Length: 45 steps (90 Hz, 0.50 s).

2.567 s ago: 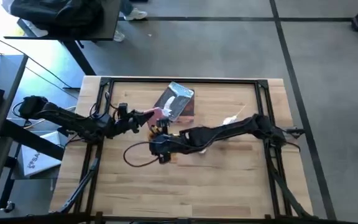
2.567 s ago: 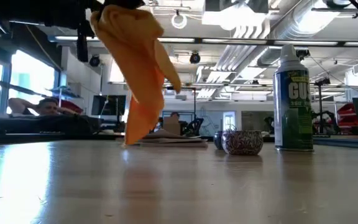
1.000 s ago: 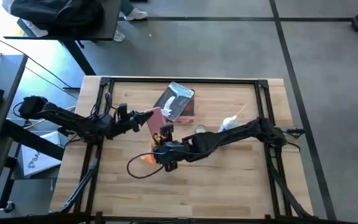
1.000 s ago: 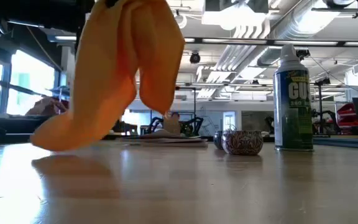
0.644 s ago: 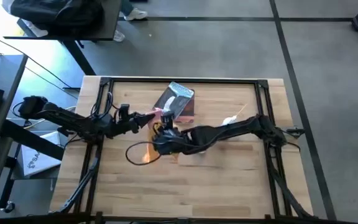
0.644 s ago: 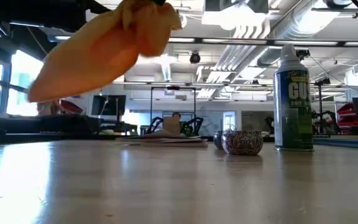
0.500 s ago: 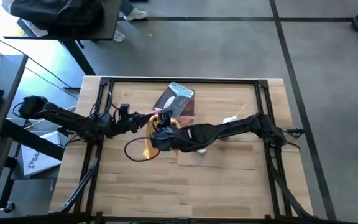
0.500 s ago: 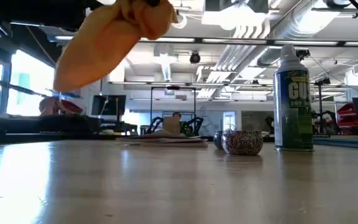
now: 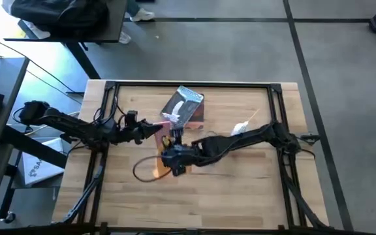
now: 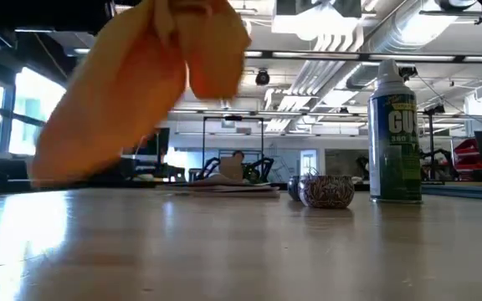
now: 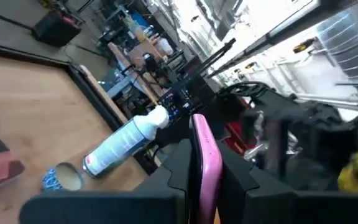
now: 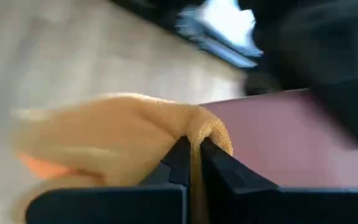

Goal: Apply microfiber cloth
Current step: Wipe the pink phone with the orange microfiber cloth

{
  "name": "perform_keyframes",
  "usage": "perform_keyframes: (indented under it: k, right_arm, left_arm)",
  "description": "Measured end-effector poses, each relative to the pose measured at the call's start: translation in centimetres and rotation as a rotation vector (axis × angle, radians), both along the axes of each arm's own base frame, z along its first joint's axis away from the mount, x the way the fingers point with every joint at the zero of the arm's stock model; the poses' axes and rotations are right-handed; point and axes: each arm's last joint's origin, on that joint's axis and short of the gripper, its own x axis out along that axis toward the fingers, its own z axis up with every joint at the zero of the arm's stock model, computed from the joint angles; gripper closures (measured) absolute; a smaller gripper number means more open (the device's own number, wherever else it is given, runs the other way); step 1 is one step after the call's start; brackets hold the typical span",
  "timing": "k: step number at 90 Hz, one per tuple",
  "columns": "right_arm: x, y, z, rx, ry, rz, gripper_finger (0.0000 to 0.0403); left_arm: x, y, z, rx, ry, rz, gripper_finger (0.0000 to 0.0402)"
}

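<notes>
1. The microfiber cloth (image 10: 132,92) is plain orange-yellow, soft and bunched, with no print. It hangs in folds from its pinched top, a long lobe trailing down to one side (low view; edges blurred).
2. The right hand (image 12: 191,163) has its two dark fingers pressed narrow on a gathered fold of the cloth, fabric bulging over both fingertips.
3. From above, the right hand (image 9: 173,158) sits over the middle of the table (image 9: 240,189), cloth (image 9: 159,167) showing as an orange patch just beside it.
4. Whether the cloth's lower end touches the table, I cannot tell.
5. The left hand (image 11: 199,180) is clamped on a thin pink object (image 11: 202,155), held edge-on.
6. In the high view the left hand (image 9: 154,128) is just beside the right one, toward the far side.
7. A grey-blue and white packet (image 9: 183,106) lies at the far edge.
8. A spray can (image 10: 395,134) and a small tin (image 10: 325,190) stand apart from the cloth.
</notes>
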Motion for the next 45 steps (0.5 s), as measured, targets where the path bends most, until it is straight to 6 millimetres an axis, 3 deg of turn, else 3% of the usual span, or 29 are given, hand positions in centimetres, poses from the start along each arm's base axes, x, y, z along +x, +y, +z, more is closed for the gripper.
perform_keyframes:
  k: [11,23,45]
  right_arm:
    - [-0.7,1.7,-0.3,0.081,0.024,0.016,0.0403]
    - [-1.6,3.5,-0.4,0.022,0.026,-0.005,0.0403]
    - [-3.9,5.3,2.8,-0.16,-0.097,-0.07,0.0403]
  left_arm:
    - [-0.1,0.0,0.4,-0.014,-0.029,-0.002,0.038]
    - [-0.1,0.0,0.5,-0.027,-0.042,-0.011,0.038]
    - [0.0,0.0,0.4,-0.006,-0.019,0.008,0.038]
